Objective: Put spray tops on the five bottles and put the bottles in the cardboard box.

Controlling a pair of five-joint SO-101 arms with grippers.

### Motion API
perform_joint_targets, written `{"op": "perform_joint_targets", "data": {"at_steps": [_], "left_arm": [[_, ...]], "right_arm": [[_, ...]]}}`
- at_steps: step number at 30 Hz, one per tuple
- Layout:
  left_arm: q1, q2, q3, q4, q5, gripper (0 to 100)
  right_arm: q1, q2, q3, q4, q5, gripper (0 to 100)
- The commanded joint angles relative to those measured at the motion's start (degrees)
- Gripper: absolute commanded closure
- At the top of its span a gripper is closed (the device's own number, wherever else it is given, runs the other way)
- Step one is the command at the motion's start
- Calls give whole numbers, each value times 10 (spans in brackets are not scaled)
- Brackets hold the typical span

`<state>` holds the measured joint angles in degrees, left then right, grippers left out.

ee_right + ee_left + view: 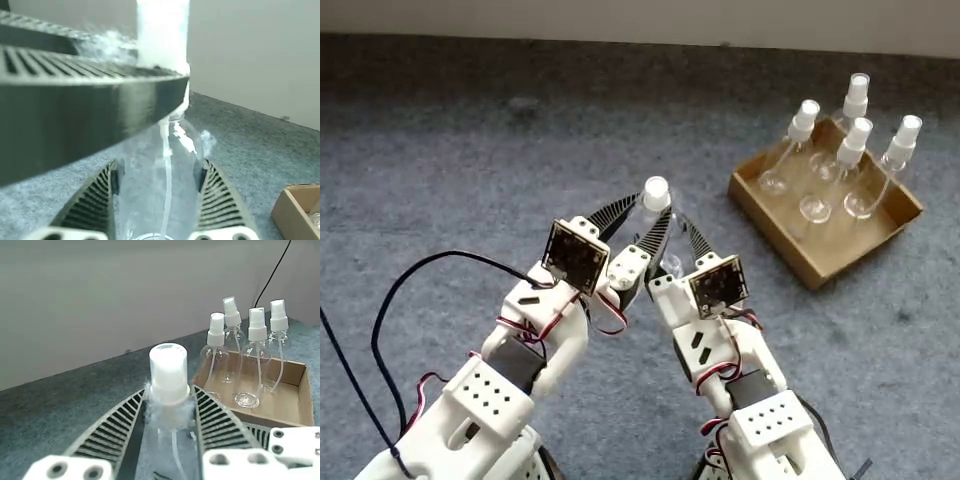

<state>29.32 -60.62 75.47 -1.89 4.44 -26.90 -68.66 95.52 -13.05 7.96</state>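
A clear bottle is held upright in the air over mid-table, and my right gripper is shut on its body. A white spray top sits on its neck, with its tube hanging inside. My left gripper is shut on the spray top's collar, just above the right one. From above, the white spray top pokes up between the left gripper's two fingers. The left gripper's dark finger crosses in front of the bottle in the right wrist view.
The cardboard box lies on the grey carpet to the right and farther back. In it stand several clear bottles with white spray tops. The box and its bottles are behind the held one. A black cable runs at the left.
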Motion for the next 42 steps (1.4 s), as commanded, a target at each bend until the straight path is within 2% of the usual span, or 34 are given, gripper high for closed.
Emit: {"op": "perform_joint_targets", "data": {"at_steps": [1,12,16,18,29,36,42], "left_arm": [[-11,-7,-18,5,6,966],[-10,-7,-13,5,4,957],[-10,-7,-12,5,-40,861],[-11,-7,-11,5,-40,825],[-14,-7,-10,5,-36,819],[-42,-7,-8,6,-36,822],[-41,-41,-19,69,-36,822]], "right_arm": [[-3,-12,102,-15,4,990],[-3,-12,102,-15,4,990],[-3,-11,102,-15,4,990],[-3,-11,102,-15,4,990],[-3,-10,102,-15,4,990],[-3,-10,102,-15,4,990],[-3,-10,102,-15,4,990]]}}
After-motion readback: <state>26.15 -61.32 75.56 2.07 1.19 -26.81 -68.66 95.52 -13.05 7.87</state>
